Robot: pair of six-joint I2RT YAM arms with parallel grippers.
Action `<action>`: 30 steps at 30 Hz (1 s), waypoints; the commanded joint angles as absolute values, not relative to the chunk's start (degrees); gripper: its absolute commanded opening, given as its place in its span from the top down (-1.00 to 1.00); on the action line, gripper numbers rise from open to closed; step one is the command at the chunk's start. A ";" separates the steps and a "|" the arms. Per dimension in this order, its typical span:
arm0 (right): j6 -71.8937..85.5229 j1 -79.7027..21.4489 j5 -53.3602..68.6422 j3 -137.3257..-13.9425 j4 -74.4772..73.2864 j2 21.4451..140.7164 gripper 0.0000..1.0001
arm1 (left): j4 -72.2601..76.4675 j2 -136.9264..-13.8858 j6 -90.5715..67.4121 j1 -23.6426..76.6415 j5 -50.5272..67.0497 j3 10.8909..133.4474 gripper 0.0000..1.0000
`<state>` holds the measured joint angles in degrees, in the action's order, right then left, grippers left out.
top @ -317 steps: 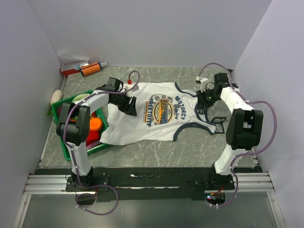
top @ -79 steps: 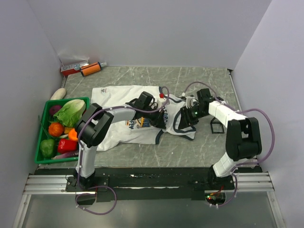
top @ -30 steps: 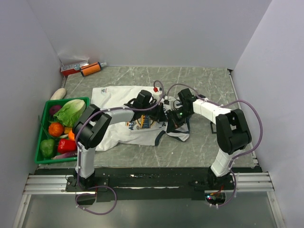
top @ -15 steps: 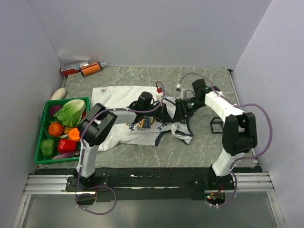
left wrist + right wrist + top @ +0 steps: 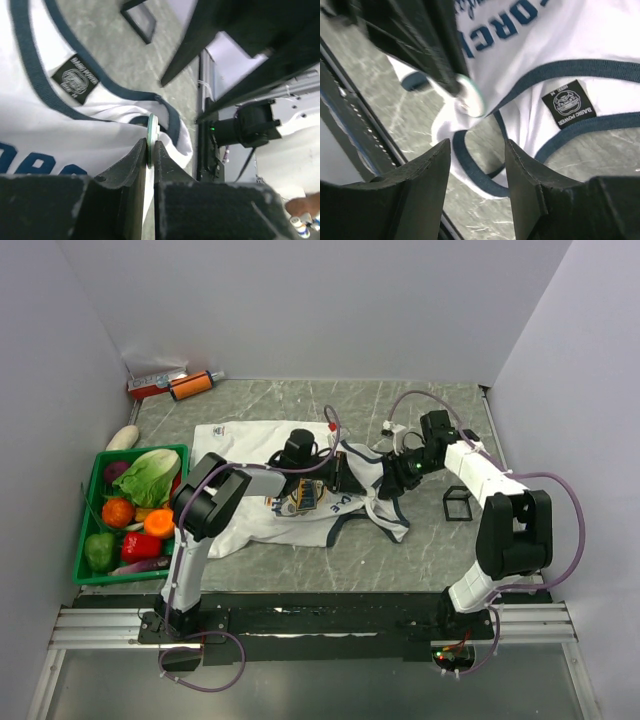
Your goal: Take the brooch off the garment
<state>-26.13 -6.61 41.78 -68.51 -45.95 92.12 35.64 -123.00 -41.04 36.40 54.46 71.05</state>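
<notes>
Beside garment (image 5: 240, 440): vegetable basket (image 5: 128, 450) at left, black frame (image 5: 457, 506) at right.

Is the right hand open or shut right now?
Open. In its wrist view the right hand shows its fingers well apart, nothing between them; the jersey lies beyond.

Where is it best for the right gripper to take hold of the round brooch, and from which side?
Probably the free half of the brooch, pinched across its two flat faces: it is a thin disc, and the left gripper clamps its other half. The open right gripper should come from the side away from it, clear of the garment.
</notes>
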 commanded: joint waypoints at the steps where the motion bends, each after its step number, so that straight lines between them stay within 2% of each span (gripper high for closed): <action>1: -29.80 -6.77 41.39 -67.06 -42.89 91.84 -0.09 | 42.28 -123.13 -43.68 36.83 59.94 72.51 0.98; 20: -27.69 -9.32 46.67 -68.38 -42.89 96.68 -0.16 | 40.69 -123.31 -42.10 37.18 60.82 73.39 0.98; 23: -27.51 -9.49 47.28 -68.64 -42.89 97.29 -0.08 | 40.78 -123.49 -42.28 37.18 61.17 73.39 0.98; 26: -27.95 -9.49 47.99 -69.08 -43.77 97.91 0.10 | 40.25 -123.66 -42.01 37.18 61.17 73.56 0.98; 28: -28.21 -9.41 48.43 -69.17 -43.94 98.00 0.27 | 39.90 -123.66 -41.75 37.18 61.52 73.83 0.98; 29: -28.21 -9.49 48.69 -69.17 -43.95 98.17 0.44 | 39.82 -123.84 -41.66 37.18 61.52 73.83 0.98; 30: -28.21 -9.49 49.04 -69.26 -44.03 98.26 0.49 | 39.47 -123.84 -41.49 37.18 61.52 73.92 0.96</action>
<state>-27.31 -9.15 46.81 -67.18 -43.57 97.49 37.47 -123.61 -42.04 36.58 59.00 71.40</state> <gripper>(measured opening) 0.314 0.133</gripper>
